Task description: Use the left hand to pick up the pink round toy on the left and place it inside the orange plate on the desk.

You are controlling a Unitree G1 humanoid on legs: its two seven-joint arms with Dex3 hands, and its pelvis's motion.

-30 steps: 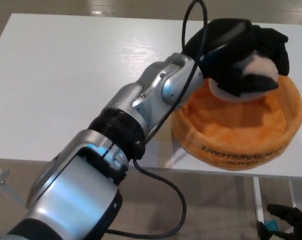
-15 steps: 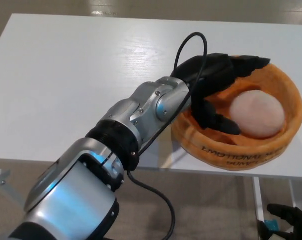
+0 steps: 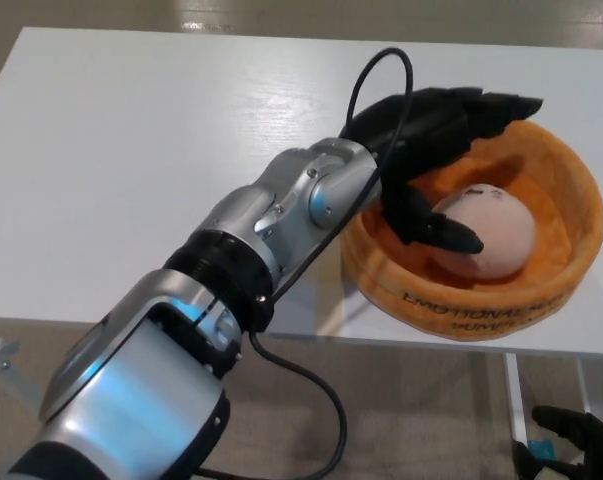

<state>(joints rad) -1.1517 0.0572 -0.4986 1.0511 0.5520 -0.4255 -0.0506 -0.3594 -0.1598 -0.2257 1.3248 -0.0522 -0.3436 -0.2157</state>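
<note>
The pink round toy lies inside the orange plate, a soft fabric bowl at the right of the white desk. My left hand hovers over the plate's left side, open, with fingers spread above the rim and the thumb reaching down just in front of the toy. It holds nothing. My right hand shows only as dark fingers at the bottom right corner, below the desk edge.
The silver left forearm crosses the desk diagonally with a black cable looping over it. The desk's front edge runs beneath the plate, with floor visible below.
The left hand let go of the pink toy, which dropped into the plate and has rolled slightly left. The hand opened and drew back to the plate's left side.
</note>
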